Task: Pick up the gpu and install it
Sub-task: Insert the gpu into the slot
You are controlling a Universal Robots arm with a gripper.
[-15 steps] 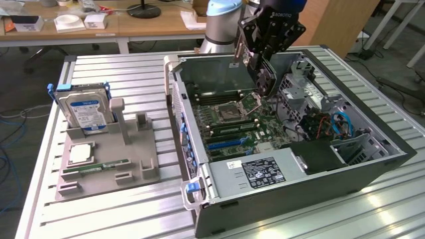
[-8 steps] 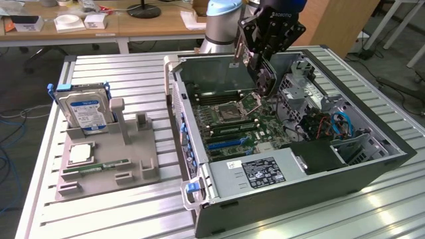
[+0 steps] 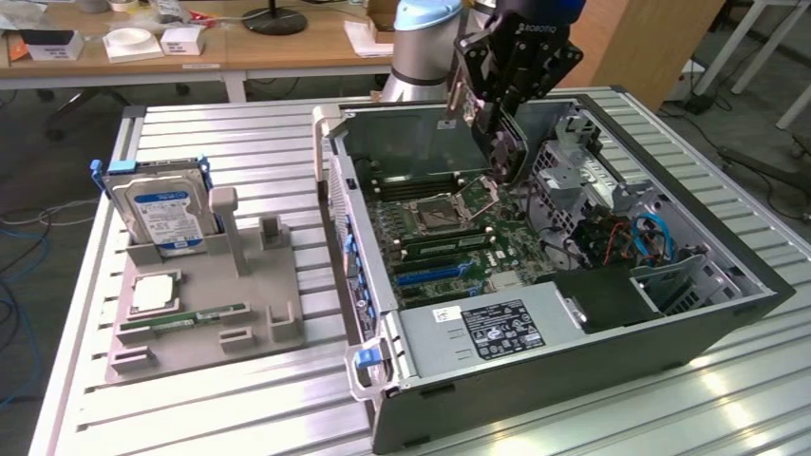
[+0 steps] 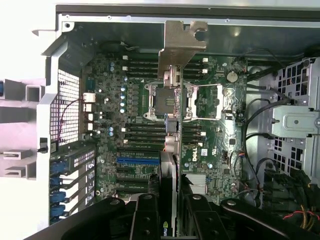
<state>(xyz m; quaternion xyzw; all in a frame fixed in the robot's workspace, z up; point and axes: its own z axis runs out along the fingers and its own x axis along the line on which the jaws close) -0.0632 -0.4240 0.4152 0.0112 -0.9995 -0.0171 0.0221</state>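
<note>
The arm [image 3: 424, 38] came down from the top centre of the exterior view, with its pincer [image 3: 492, 106] pointing down into the open computer case [image 3: 709, 313] on the slatted counter [image 3: 228, 133]. The pincer was pinching the gpu [image 3: 497, 142], which hung on edge just below its fingers, above the motherboard [image 3: 443, 237]. In the wrist view the gpu [image 4: 170, 150] ran edge-on between the fingers [image 4: 145, 220]. The pincer body read "ROBOTIQ", and the motherboard [image 4: 210, 165] read "DELL".

Even room light; white glare on the slatted table [image 3: 747, 388], computer case [image 3: 571, 375] darker inside.
</note>
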